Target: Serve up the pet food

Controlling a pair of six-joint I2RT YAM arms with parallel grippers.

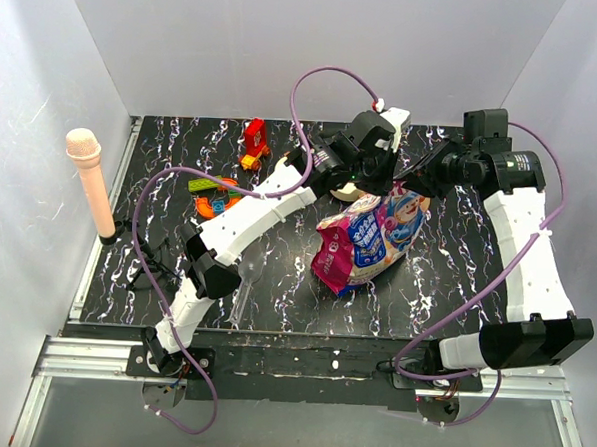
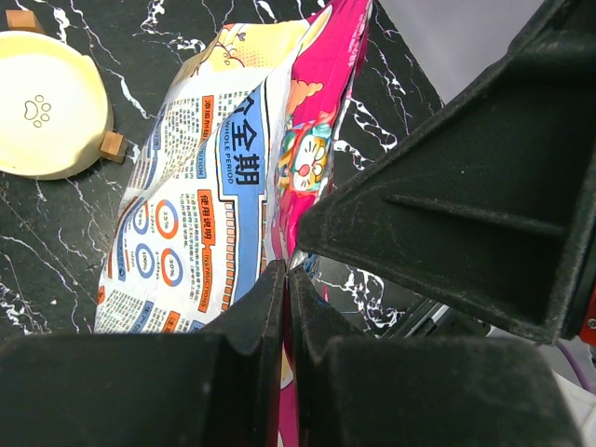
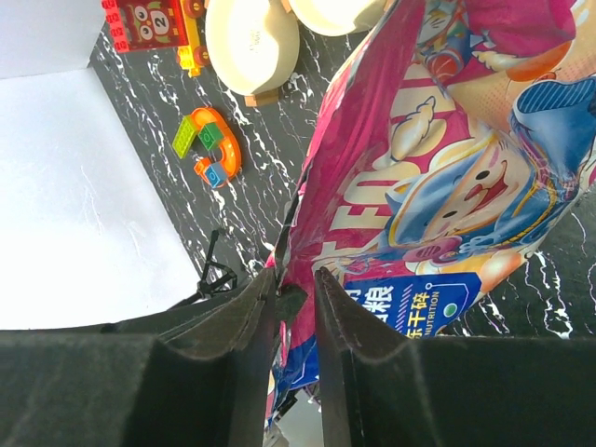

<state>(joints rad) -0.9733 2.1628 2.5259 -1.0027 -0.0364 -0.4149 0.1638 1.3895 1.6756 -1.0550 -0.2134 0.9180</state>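
The pet food bag point(image 1: 368, 237), glossy magenta and blue with a cartoon print, stands tilted at the table's middle. No kibble shows. My left gripper point(image 1: 373, 179) is at the bag's top. In the left wrist view its jaws point(image 2: 286, 277) are pressed shut on the magenta edge of the bag point(image 2: 214, 168), whose white back faces the camera. My right gripper point(image 1: 421, 185) is at the bag's top right. In the right wrist view its jaws point(image 3: 296, 284) stand a little apart, astride the bag's point(image 3: 447, 186) pink edge.
A cream bowl with a paw print point(image 2: 42, 102) sits beside the bag; two cream bowls point(image 3: 251, 42) show behind it. A red toy block point(image 1: 254, 141) and an orange toy with blocks point(image 1: 215, 199) lie back left. A clear scoop point(image 1: 247, 281) lies near front. A pink microphone point(image 1: 90, 183) stands left.
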